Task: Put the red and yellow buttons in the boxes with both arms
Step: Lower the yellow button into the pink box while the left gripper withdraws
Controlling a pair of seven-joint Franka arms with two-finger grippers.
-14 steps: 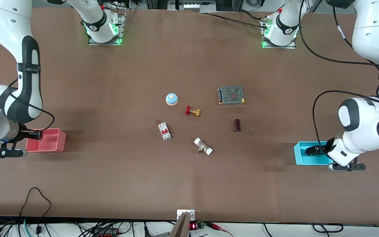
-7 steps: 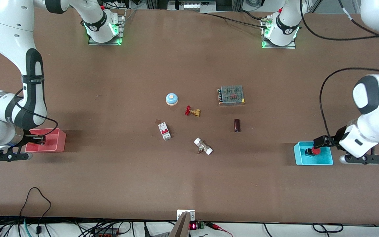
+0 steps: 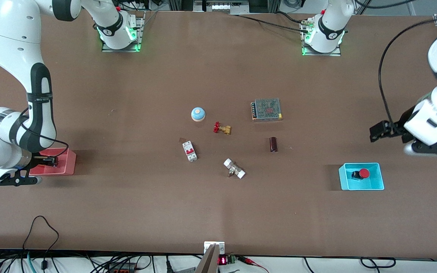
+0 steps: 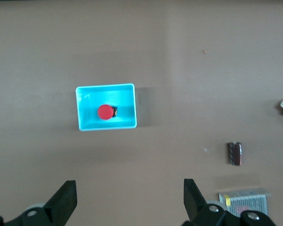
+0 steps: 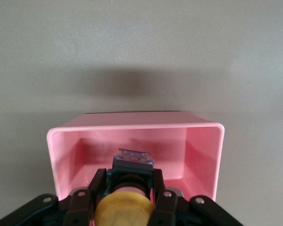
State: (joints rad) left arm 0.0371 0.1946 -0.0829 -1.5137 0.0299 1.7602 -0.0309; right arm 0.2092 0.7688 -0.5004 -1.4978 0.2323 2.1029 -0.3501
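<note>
Inside cyan box (image 3: 378, 184), red button (image 3: 363, 173), left pincer (image 3: 374, 132) open above

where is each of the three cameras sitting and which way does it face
Front view: high across the table, facing both arms' bases; left gripper is over bare table, right gripper at the pink bin.
Left wrist view: looks straight down past its own open fingers at the cyan bin holding the red button.
Right wrist view: looks into the pink bin; its gripper holds the yellow button.
Front and left wrist views share the cyan bin.
</note>
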